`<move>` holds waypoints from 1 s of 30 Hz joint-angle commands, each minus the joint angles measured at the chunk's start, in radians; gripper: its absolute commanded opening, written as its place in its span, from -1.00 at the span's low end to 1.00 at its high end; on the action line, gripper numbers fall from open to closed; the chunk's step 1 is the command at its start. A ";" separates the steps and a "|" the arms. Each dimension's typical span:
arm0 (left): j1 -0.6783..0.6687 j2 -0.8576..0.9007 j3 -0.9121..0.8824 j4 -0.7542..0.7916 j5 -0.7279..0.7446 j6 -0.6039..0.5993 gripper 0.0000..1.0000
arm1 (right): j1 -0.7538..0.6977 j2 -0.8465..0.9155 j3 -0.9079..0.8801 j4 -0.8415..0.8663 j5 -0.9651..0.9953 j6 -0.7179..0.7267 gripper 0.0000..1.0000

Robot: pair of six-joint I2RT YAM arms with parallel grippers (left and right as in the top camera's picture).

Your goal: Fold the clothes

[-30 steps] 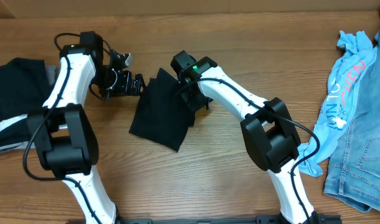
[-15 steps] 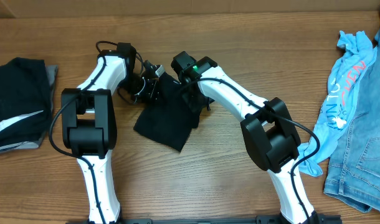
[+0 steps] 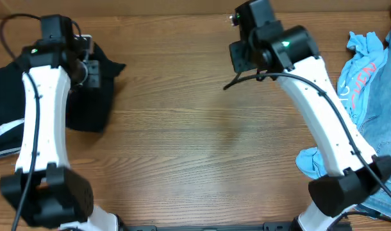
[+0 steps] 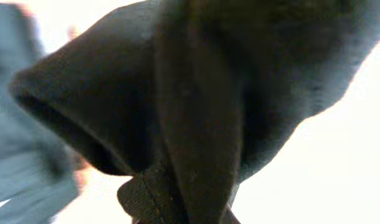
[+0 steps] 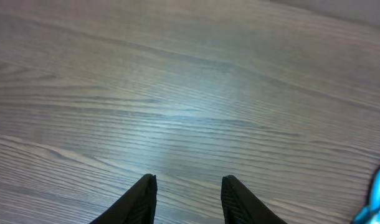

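Note:
My left gripper is shut on a folded black garment, which hangs from it at the table's left, beside a pile of black clothes. In the left wrist view that black cloth fills the middle and top of the frame and hides the fingers. My right gripper is raised over the back middle of the table. Its fingers stand apart over bare wood, and the right gripper holds nothing.
A light-blue tee with coral lettering and blue denim lie at the right edge, and a blue fold reaches toward the right arm's base. The black pile shows a white strip. Bare wooden table lies between the arms.
The left gripper shut on the black garment and carried it from the middle to the far left. The right gripper left the garment and rose toward the back right.

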 commanded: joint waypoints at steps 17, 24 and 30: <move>0.536 -0.033 0.018 0.216 0.208 0.054 -0.92 | -0.014 -0.017 0.011 -0.127 -0.001 0.008 -0.24; 0.603 0.095 0.018 0.323 0.226 -0.012 -0.92 | -0.014 -0.017 0.011 -0.161 -0.002 0.027 -0.24; 0.650 0.098 0.018 0.415 0.225 -0.022 -0.68 | -0.014 -0.017 0.011 -0.167 -0.005 0.031 -0.24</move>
